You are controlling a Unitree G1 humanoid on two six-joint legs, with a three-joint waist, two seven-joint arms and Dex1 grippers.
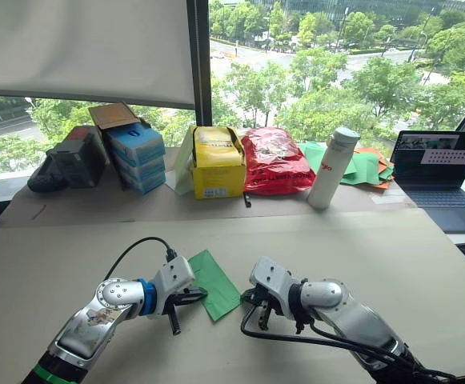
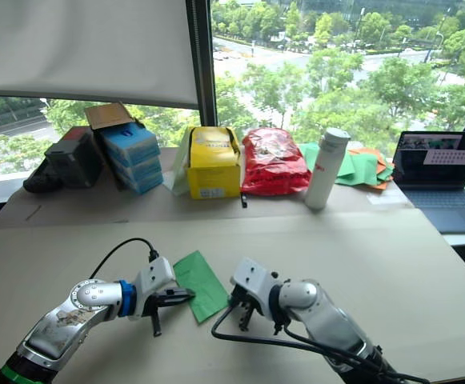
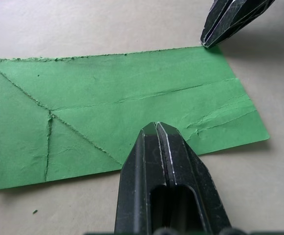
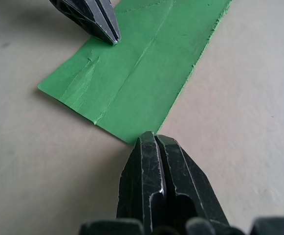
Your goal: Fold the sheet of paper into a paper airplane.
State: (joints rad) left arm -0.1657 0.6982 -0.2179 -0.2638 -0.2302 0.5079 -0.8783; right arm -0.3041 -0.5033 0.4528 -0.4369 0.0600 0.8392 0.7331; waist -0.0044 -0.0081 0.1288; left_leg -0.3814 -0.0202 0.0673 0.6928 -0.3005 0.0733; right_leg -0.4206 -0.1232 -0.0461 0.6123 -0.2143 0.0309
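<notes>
I see green sheet of paper (image 1: 214, 283) lying flat on table (image 1: 376, 264) between both my grippers, folded into narrow strip with diagonal creases (still far from dart shape). Left gripper (image 3: 157, 128): jaws clenched together, empty, tip pressing down on paper's near long edge. Right gripper (image 4: 153, 138): jaws likewise pinched closed on nothing, tip touching paper's corner at opposite edge. Back of table: yellow box (image 1: 217, 162), red bag (image 1: 275, 160), white bottle (image 1: 333, 167), laptop (image 1: 440, 178).
</notes>
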